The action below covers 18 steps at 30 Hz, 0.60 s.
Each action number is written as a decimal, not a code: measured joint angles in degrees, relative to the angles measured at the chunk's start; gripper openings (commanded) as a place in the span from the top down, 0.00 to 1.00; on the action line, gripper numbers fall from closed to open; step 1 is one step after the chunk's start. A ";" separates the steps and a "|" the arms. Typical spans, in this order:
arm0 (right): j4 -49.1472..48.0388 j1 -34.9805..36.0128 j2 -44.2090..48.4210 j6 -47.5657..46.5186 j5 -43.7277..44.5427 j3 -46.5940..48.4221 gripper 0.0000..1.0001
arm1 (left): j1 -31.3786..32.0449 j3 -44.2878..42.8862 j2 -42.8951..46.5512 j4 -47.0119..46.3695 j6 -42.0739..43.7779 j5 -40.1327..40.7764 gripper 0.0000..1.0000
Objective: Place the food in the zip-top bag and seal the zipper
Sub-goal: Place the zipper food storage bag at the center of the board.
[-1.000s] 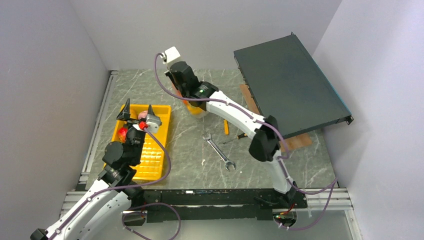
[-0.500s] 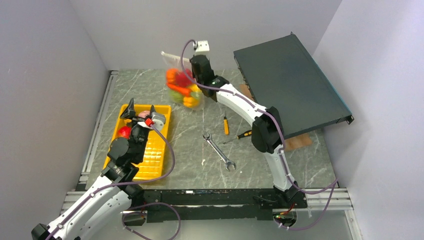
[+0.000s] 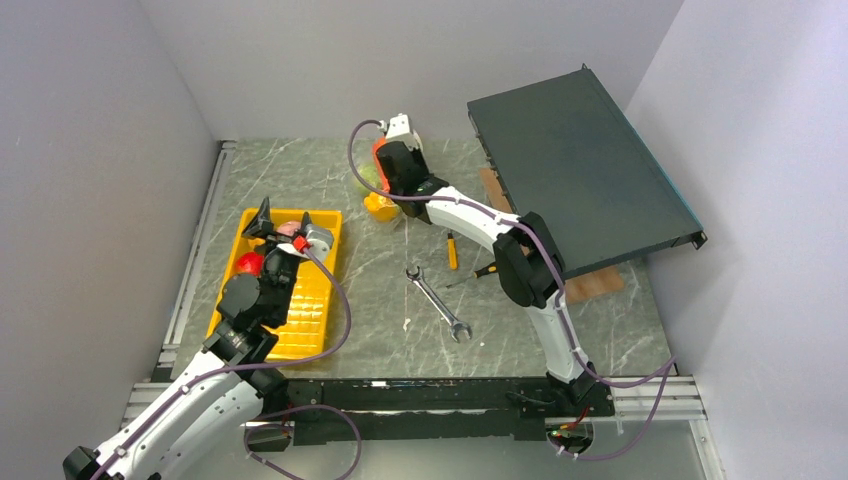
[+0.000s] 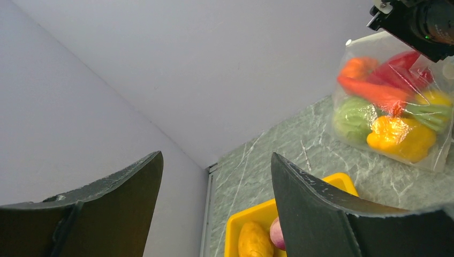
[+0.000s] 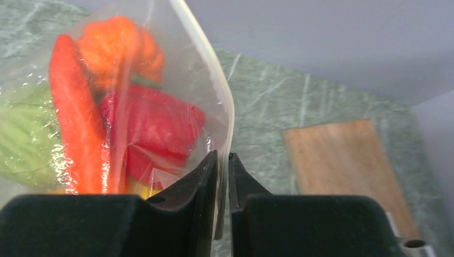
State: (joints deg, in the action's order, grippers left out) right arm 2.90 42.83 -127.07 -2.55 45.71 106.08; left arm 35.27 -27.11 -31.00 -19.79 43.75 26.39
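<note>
Pinching the full bag's (image 4: 393, 107) zipper (image 5: 222, 107) in the near-shut right gripper (image 5: 222, 158), hovering the empty left gripper (image 4: 214, 160) wide over the yellow tray's (image 4: 233, 227) leftover pieces (image 4: 252, 241).

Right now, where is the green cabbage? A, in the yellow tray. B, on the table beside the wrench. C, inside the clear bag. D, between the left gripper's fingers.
C: the green cabbage shows through the clear wall of the zip-top bag, packed in with the other food.
</note>
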 measured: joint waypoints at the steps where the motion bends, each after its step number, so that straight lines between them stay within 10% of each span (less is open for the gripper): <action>1: -0.02 0.37 -0.04 -1.86 1.36 0.46 0.79 | 0.00 0.00 0.02 0.00 0.00 0.00 0.22; 8: -0.85 4.68 0.37 -9.49 8.09 -0.44 0.56 | 0.00 0.00 0.02 -0.02 0.13 0.04 0.22; 18: 13.22 15.82 15.89 -4.83 4.55 -9.90 0.51 | 0.02 0.00 0.44 -0.11 0.17 0.83 0.20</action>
State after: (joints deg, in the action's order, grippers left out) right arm 16.12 58.65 -111.18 -7.38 50.26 96.18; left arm 35.29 -27.11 -30.57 -19.90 43.92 27.22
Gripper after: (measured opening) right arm 0.469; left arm 0.787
